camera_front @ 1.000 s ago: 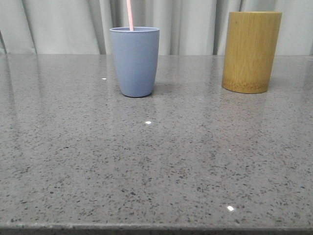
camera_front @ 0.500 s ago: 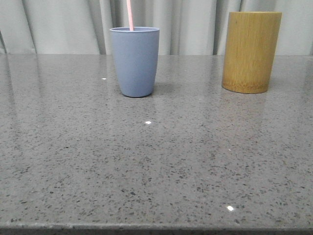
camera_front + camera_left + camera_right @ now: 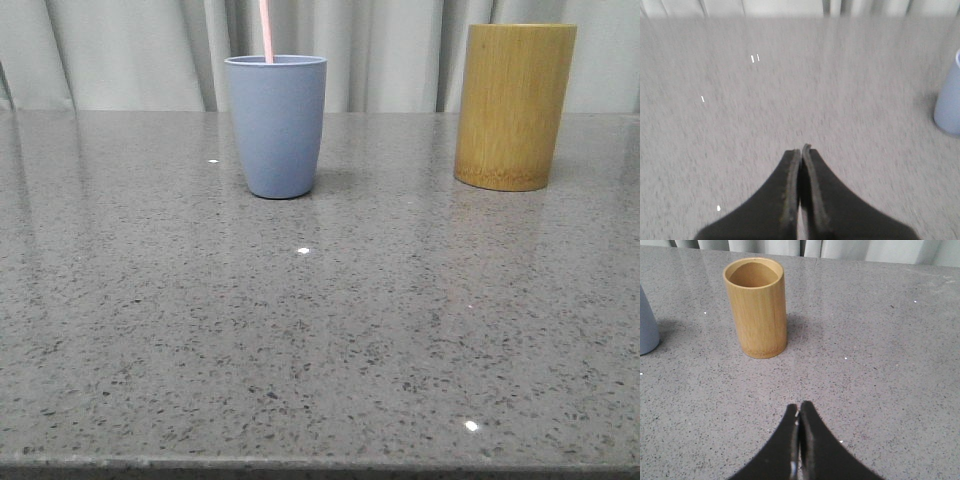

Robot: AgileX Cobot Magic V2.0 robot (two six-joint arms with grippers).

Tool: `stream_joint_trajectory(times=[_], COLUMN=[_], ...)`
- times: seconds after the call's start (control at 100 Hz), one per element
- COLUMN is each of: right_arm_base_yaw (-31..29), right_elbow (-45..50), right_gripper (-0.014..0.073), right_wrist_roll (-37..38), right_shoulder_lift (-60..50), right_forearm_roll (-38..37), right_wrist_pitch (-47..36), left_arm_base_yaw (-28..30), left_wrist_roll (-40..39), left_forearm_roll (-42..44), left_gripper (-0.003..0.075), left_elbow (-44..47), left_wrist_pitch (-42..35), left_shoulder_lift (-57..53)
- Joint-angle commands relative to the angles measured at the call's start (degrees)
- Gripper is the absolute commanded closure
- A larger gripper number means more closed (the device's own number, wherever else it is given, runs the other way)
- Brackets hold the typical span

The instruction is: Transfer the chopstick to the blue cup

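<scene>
**Chopstick standing in the blue cup, both grippers empty and clear**

The chopstick (image 3: 266,30) is rising near upright out of the cup (image 3: 276,125), its long axis close to vertical, leaning slightly away from the bamboo holder (image 3: 512,105); only its thin, pale pink upper end is showing. The left gripper (image 3: 801,152) is hovering well apart from the cup, on the side away from the holder, jaws pressed together on nothing. The right gripper (image 3: 799,410) is hanging near the holder (image 3: 756,307), likewise clamped and empty. Judging by this, the transfer is looking finished; the left arm is nearer the cup.
</scene>
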Motion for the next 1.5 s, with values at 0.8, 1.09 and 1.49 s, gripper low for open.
stream_joint_trajectory(times=[0.8,1.09,1.49], right_arm_base_yaw=[-0.35,-0.35,-0.35], right_elbow=[-1.41,-1.41,-1.41], right_gripper=[0.0662,0.0662,0.0662], right_wrist_roll=[-0.59,-0.59,-0.59], right_shoulder_lift=[0.05,0.05,0.05], right_forearm_roll=[-0.81,-0.81,-0.81], right_wrist_pitch=[-4.16,-4.16,-4.16], left_arm_base_yaw=[0.16,0.16,0.16], left_wrist_roll=[-6.25,-6.48,-6.48], left_forearm_roll=[10.88,11.03,11.03], left_gripper=[0.0739,0.0739,0.0739], left_elbow=[36.48,36.48,36.48], left_wrist_pitch=[-26.05,-26.28,-26.54], left_shoulder_lift=[-33.16,-33.16,-33.16])
